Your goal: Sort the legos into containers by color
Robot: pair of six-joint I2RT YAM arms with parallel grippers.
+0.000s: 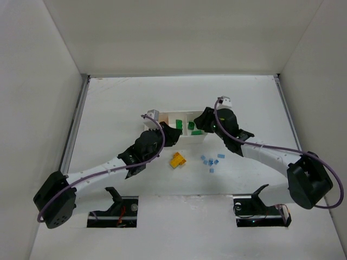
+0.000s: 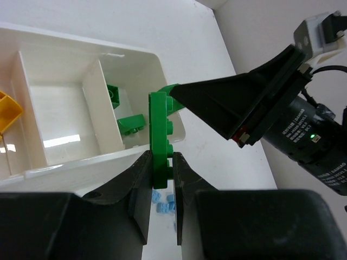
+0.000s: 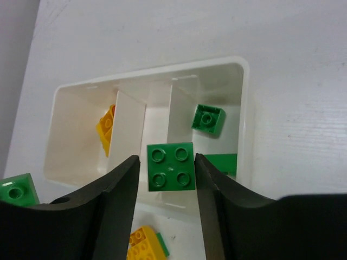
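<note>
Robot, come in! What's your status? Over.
Left gripper shut on green lego. Right gripper opening around square green lego, at tray. Blue legos unsorted. Grippers crowd each other.

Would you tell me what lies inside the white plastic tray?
One end compartment holds a yellow-orange brick, the other two green bricks; the middle looks bare. The green square brick in the right end effector hides part of the floor.

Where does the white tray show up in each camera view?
Top external: white tray mid-frame.
Left wrist: upper left.
Right wrist: centre, seen from above.
Shared landmark: the green legos lying at one end of it.
</note>
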